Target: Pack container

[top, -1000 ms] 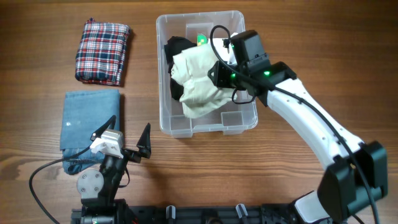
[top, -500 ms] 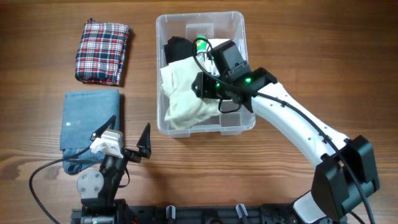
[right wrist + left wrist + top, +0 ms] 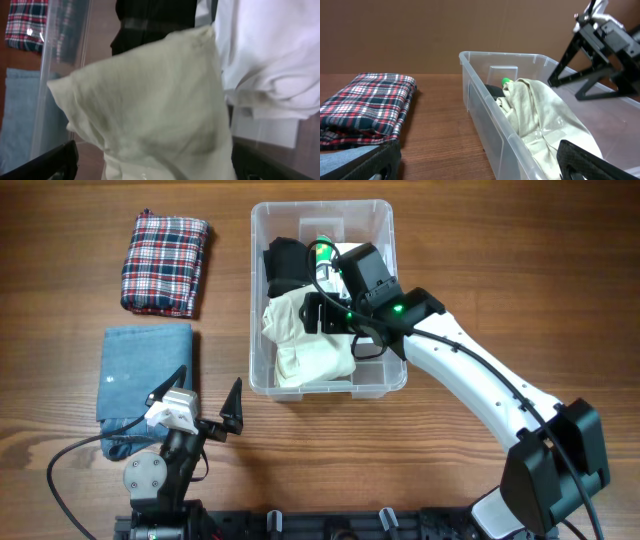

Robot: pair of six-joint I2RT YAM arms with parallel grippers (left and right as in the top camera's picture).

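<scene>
Two end effectors are in view, and only one of them is at the container [image 3: 320, 207]. This clear plastic bin stands on the wooden table [image 3: 500, 260] toward 12 o'clock in the overhead view. It is rectangular, with a rounded rim and see-through walls.

The right end effector [image 3: 314, 315] is inside the outline of the bin, near its middle, and points toward 9 o'clock. Its jaws stand wide open. In the right wrist view the dark fingertips [image 3: 55, 162] sit at the two lower corners of the picture, far apart, and they clamp nothing. Between and under them lies a cream cloth [image 3: 310, 350], soft, crumpled and a little shiny, which fills the 6 o'clock half of the bin. A black garment [image 3: 283, 260] lies in the bin at 11 o'clock from this end effector. A white fabric [image 3: 265, 55] with smooth folds touches the cream cloth. A small green thing [image 3: 505, 80] shows behind the cream cloth; I cannot tell what it is.

The left end effector [image 3: 210, 380] is at 7 o'clock from the container, well apart from it, with jaws wide open and empty. A folded blue cloth [image 3: 145, 375] lies flat at 8 o'clock from the container. A folded plaid cloth [image 3: 165, 262] in red, white and dark blue lies at 9 o'clock, near the bin but not touching.
</scene>
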